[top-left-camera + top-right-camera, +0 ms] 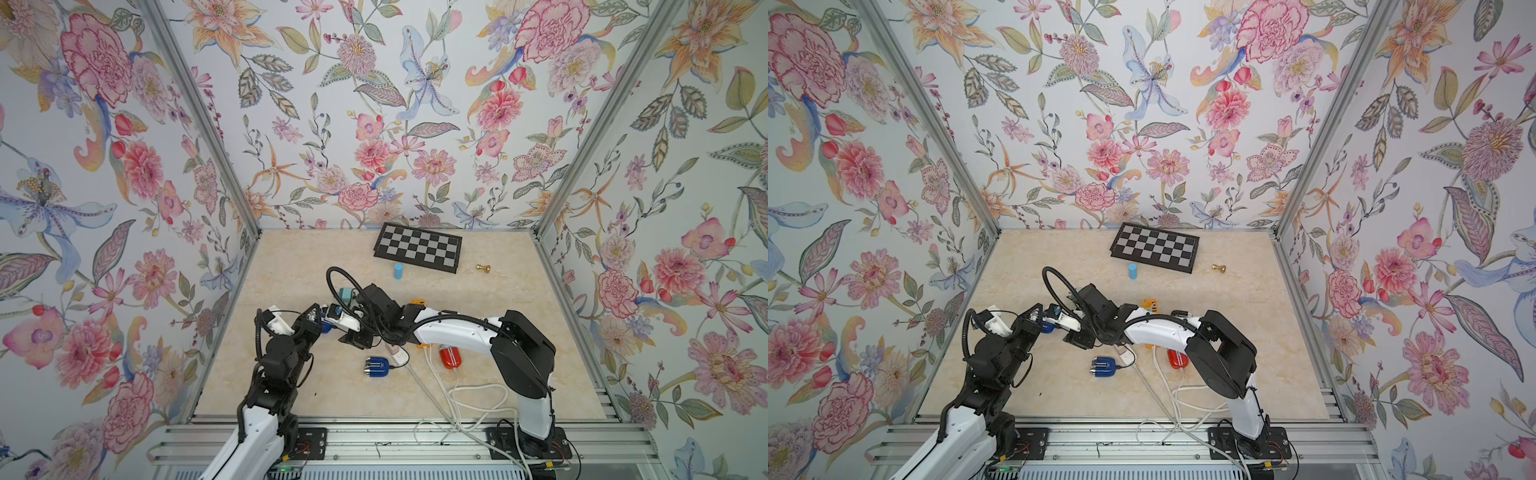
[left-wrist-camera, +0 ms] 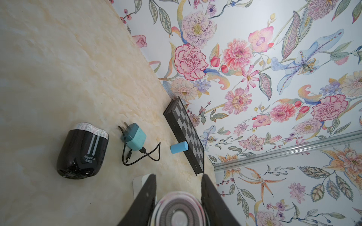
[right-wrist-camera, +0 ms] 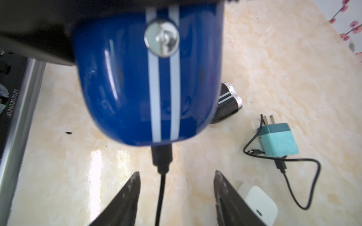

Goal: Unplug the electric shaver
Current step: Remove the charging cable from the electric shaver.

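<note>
Currently, the tabletop (image 1: 511, 266) is closed in by papered walls on three sides, with a metal rail along the front edge. Free room lies at the far side, where only a chessboard (image 1: 417, 252), a blue cylinder (image 1: 398, 271) and a small brass piece (image 1: 483, 268) sit near the back wall. The near side is crowded: white cables (image 1: 478, 395) loop across it and over the rail, with a red shaver (image 1: 451, 357) and a loose blue shaver (image 1: 376, 368) beside them.

Arm pose: the left arm reaches forward from its front base. The right arm rises to a bent elbow, and its forearm crosses the middle toward the left arm. The two claws face each other left of centre.

The left claw (image 2: 178, 175) is closed on the electric shaver (image 3: 121, 78), a blue body with two pale stripes, held above the tabletop. The right claw (image 3: 177, 172) stands open. Its fingers flank the black cable (image 3: 159, 195) just short of the plug (image 3: 162, 156) seated in the shaver's base, touching neither.

Visibility: in both top views the wrists cover nearly all of the electric shaver. The right wrist view shows it blurred and cut off at the frame edge. A black shaver (image 2: 83, 150) and a teal charger (image 2: 134, 139) lie beyond it. Where the cable ends cannot be traced.
</note>
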You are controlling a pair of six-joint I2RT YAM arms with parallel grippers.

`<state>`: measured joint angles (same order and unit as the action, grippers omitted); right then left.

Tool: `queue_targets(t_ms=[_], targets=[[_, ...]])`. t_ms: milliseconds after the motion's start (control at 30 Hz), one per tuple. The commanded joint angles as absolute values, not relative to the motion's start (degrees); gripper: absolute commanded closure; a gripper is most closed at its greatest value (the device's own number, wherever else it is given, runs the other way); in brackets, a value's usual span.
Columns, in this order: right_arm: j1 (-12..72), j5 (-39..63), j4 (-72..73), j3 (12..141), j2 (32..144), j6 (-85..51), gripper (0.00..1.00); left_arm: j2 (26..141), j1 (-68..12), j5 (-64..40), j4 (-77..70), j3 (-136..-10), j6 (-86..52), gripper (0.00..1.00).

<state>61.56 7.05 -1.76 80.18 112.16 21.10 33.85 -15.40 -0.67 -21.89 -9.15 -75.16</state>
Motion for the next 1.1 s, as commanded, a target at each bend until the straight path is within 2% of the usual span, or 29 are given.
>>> queue_targets(t_ms=[0, 300, 400, 600, 700, 867, 1067], targets=[[64.83, -6.92, 7.10, 77.22, 109.40, 24.34, 0.41, 32.73, -15.75, 1.58, -20.72, -11.59, -79.09, 0.93], [68.60, -18.56, 25.95, 70.33, 108.97, 31.64, 0.51, 31.91, -15.82, 6.74, -4.59, -18.43, -85.10, 0.95], [68.57, -20.02, 26.97, 71.74, 110.00, 31.64, 0.52, 32.76, -15.92, 6.86, -1.78, -19.50, -88.15, 0.95], [68.51, -15.57, 26.83, 72.69, 110.30, 31.20, 0.61, 33.75, -16.46, 8.64, 2.26, -21.51, -89.91, 0.96], [68.26, -10.76, 25.22, 72.41, 110.13, 31.05, 0.62, 34.01, -16.52, 8.78, 1.31, -21.45, -89.64, 0.96], [67.50, -9.12, 24.88, 72.07, 110.35, 30.15, 0.65, 35.14, -16.49, 7.66, -0.13, -21.36, -88.42, 0.97], [67.30, -8.44, 22.51, 74.39, 111.88, 31.63, 0.78, 35.33, -16.50, 7.60, -1.27, -21.00, -88.94, 0.97]])
